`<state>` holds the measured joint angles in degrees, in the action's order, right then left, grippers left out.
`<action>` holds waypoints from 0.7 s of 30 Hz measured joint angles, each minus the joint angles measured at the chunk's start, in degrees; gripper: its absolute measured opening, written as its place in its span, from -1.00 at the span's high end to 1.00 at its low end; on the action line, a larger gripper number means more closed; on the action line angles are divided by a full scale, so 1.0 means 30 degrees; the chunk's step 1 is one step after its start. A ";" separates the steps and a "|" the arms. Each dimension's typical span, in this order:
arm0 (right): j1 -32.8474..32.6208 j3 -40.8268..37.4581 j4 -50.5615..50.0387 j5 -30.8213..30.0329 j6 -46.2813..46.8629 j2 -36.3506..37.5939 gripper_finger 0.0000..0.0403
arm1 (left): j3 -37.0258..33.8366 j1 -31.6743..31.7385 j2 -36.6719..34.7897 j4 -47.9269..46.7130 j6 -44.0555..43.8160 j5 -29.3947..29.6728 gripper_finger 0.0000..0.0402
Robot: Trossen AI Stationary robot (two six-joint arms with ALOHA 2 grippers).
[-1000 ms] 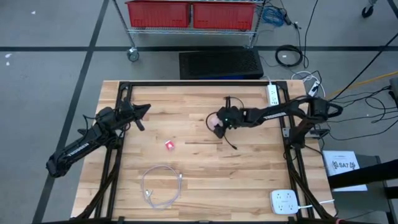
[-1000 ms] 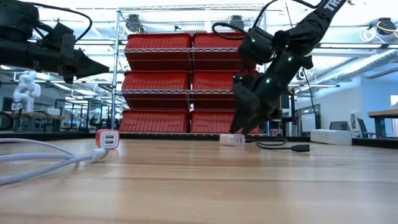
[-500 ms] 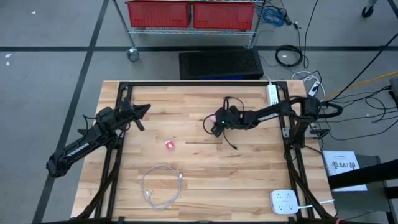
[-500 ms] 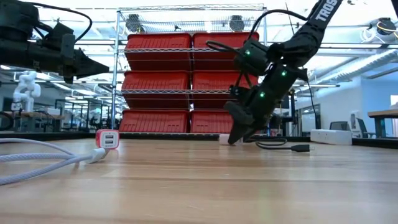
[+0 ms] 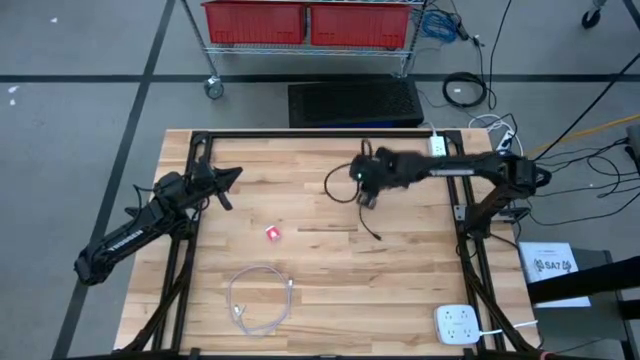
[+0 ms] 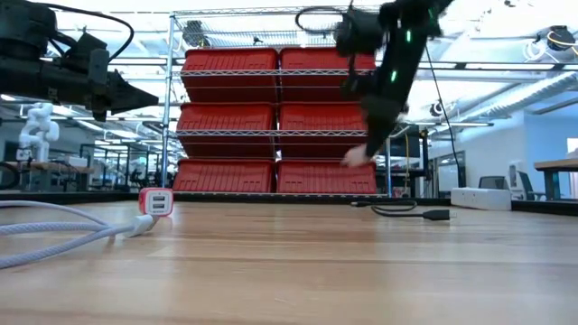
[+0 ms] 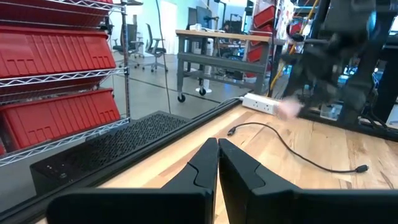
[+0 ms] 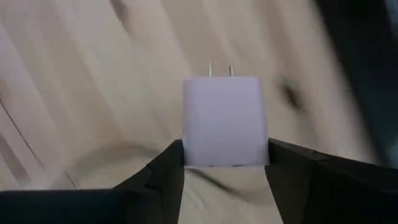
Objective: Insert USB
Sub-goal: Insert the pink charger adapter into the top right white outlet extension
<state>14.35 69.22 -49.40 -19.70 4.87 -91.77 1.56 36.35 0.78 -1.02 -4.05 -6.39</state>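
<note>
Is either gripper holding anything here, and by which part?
The right gripper holds a white charger by its sides, prongs pointing away. The left gripper is shut on nothing.

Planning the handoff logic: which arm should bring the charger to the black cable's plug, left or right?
Right. The right hand already grips the white charger, lifted above the black cable. The left hand is shut, empty, hovering near the table's left edge, away from both.

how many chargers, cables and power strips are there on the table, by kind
Chargers: 2, a red one lying on the table and a white one held up in the right gripper.
Cables: 2, a coiled white one and a black one.
Power strips: 2, white.
Total: 6
</note>
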 joint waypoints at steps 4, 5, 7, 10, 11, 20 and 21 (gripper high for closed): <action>0.1209 0.3923 -0.7720 -0.1736 -0.2424 -0.0067 0.21 | 0.0007 0.0004 0.0000 0.0000 0.0000 0.0000 0.90; 0.1631 0.4576 -0.8942 -0.2123 -0.3046 -0.0080 0.21 | 0.0000 -0.0002 0.0000 -0.0001 0.0000 0.0000 0.90; 0.2619 0.5472 -1.0976 -0.2635 -0.4181 -0.0073 0.21 | 0.0003 0.0004 0.0000 0.0000 0.0007 0.0000 0.90; 0.4470 0.5798 -1.3426 -0.3056 -0.5281 -0.0082 0.21 | 0.0000 -0.0002 -0.0006 0.0000 0.0000 0.0000 0.90; 0.5199 0.5741 -1.3644 -0.3051 -0.5452 -0.0087 0.21 | 0.0001 -0.0003 0.0000 0.0000 0.0000 0.0000 0.90; 1.0180 0.3744 -1.3524 -0.4014 -0.9023 -0.0196 0.21 | 0.0003 0.0004 0.0000 -0.0003 0.0000 0.0000 0.90; 1.0454 0.3407 -1.3525 -0.4338 -0.9360 -0.0199 0.21 | 0.0000 -0.0001 0.0000 -0.0005 0.0000 0.0000 0.90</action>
<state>45.71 79.44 -89.97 -32.71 -23.21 -92.36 1.56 36.34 0.78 -1.03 -4.05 -6.39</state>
